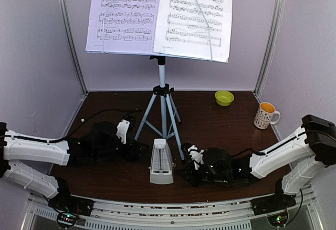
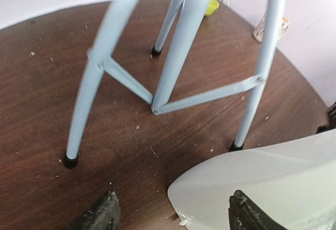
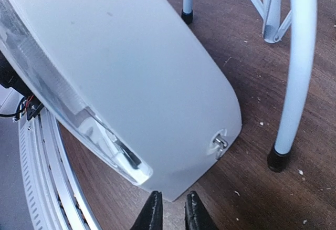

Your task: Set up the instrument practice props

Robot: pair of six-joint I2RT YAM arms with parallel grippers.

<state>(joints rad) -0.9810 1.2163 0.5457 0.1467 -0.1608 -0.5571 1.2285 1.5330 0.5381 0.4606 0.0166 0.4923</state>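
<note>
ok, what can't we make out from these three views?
- Top view: sheet-music pages are cut off by the upper edge, and the notes are too small to read.
- Right wrist view: the right hand behind its fingertips. That spot is cut off by the bottom edge.
- Left wrist view: tripod legs are blurred, and its top is cut off by the upper edge.
- Top view: mug pattern is too small to make out.

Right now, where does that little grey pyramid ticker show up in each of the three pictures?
Top external: the metronome stands at bottom centre, just in front of the tripod.
Left wrist: lower right corner, only a pale curved part showing.
Right wrist: fills the left and middle, very close up.
Shared landmark: the tripod's pale blue legs with black feet, in all three views.
</note>
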